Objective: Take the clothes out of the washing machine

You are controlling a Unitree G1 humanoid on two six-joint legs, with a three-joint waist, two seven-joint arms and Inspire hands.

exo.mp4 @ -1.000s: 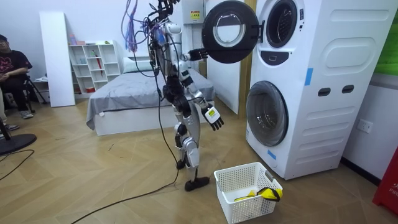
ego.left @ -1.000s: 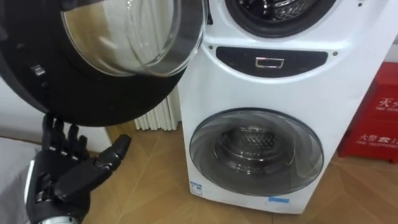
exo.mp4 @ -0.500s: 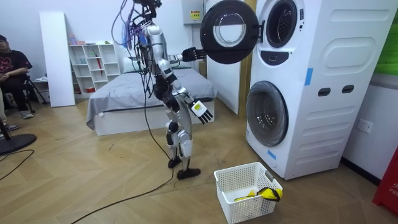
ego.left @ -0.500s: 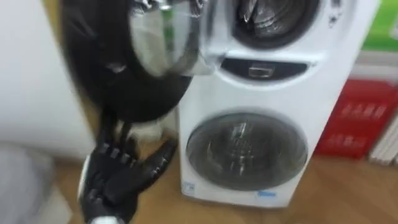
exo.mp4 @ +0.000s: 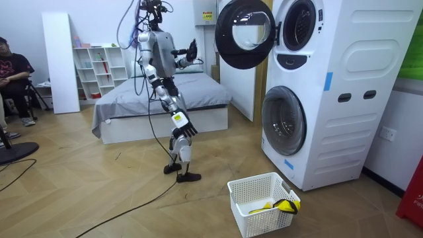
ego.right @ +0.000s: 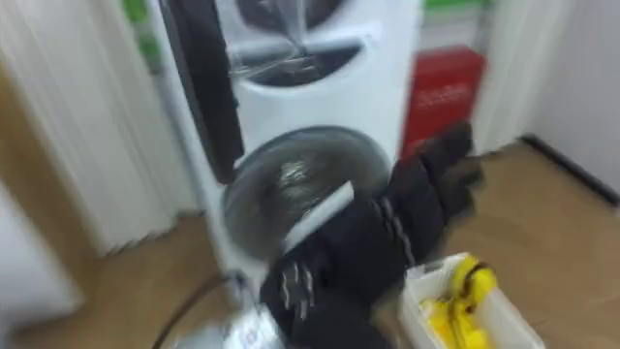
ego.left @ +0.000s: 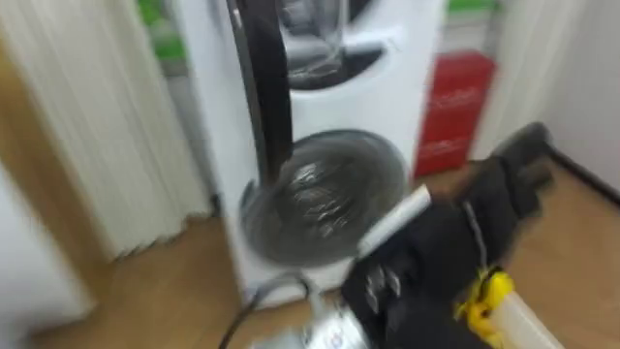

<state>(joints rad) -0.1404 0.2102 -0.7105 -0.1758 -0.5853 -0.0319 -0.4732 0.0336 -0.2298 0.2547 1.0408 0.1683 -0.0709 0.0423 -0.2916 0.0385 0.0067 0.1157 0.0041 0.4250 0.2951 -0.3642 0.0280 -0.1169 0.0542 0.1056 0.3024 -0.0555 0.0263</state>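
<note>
The stacked white washing machine (exo.mp4: 330, 86) stands at the room view's right. Its upper door (exo.mp4: 244, 33) hangs open and the lower door (exo.mp4: 284, 121) is closed. I see no clothes in the upper drum (exo.mp4: 299, 25). I stand a few steps back from it, near the bed. My left hand (exo.mp4: 192, 49) is raised and open, off the door. My right hand (ego.left: 446, 242) hangs low before the lower door (ego.left: 325, 194), fingers relaxed and empty. A white basket (exo.mp4: 263, 201) on the floor holds a yellow item (exo.mp4: 271, 206).
A bed (exo.mp4: 165, 99) is close behind me, with a white shelf (exo.mp4: 99, 69) and a seated person (exo.mp4: 10, 73) farther at the room view's left. A red box (ego.left: 455, 97) stands beside the washer. Bare wood floor lies between me and the basket.
I have stepped back from the washer toward the bed and my left hand has come off the open door. The eye views have swung, and my right hand now shows in them.
</note>
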